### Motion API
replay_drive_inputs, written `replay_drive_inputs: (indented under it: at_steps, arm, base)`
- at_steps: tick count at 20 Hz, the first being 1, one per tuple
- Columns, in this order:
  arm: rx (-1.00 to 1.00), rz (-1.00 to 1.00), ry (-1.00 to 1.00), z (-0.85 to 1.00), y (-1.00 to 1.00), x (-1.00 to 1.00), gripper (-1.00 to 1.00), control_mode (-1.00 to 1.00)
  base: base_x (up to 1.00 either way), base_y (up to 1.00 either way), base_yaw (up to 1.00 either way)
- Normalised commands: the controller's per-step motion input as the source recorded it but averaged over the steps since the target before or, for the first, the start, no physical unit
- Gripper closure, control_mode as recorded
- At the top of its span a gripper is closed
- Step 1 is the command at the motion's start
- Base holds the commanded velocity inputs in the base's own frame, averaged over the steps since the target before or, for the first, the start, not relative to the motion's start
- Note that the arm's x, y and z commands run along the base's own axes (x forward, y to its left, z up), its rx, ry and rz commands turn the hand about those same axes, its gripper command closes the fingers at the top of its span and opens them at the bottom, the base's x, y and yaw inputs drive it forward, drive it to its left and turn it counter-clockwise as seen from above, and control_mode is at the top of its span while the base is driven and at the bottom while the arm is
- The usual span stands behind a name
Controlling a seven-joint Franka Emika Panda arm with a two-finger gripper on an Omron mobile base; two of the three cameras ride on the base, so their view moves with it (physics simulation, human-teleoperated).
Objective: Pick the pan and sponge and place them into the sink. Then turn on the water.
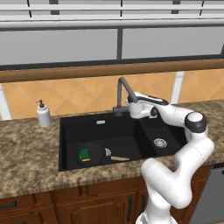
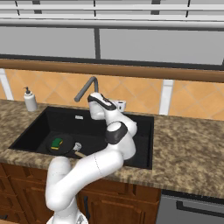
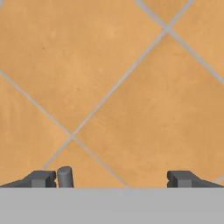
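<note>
We see the gripper (image 3: 112, 179) with its jaws wide apart, right in front of the orange tiled wall (image 3: 131, 87), and a grey faucet (image 1: 124, 94) part stands just beside one fingertip (image 3: 41, 179). The sink (image 1: 109, 127) left basin has the pan (image 1: 91, 154) with the sponge (image 1: 84, 154) in its front corner, the rest is free. The soap bottle (image 1: 43, 114) stands well apart on the counter (image 1: 26, 148).

No readable text, label, brand, number or sign appeared anywhere in the pictures. The soap dispenser (image 1: 43, 114) on the counter left of the sink (image 1: 70, 131) carried no legible marking, and the wall tiles were plain.
</note>
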Motion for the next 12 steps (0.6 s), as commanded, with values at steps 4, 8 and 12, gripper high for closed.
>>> replay_drive_inputs:
  at_steps: [4,8,12]
  arm:
    - [0.0,0.0,0.0,0.0,-0.34,0.0,-1.0,-1.0]
    - [0.0,0.0,0.0,0.0,-0.38,0.0,-1.0,-1.0]
    - [0.0,0.0,0.0,0.0,-0.06,0.0,-1.0,-1.0]
  base:
    - [0.0,0.0,0.0]
    - [0.0,0.0,0.0]
    - [0.0,0.0,0.0]
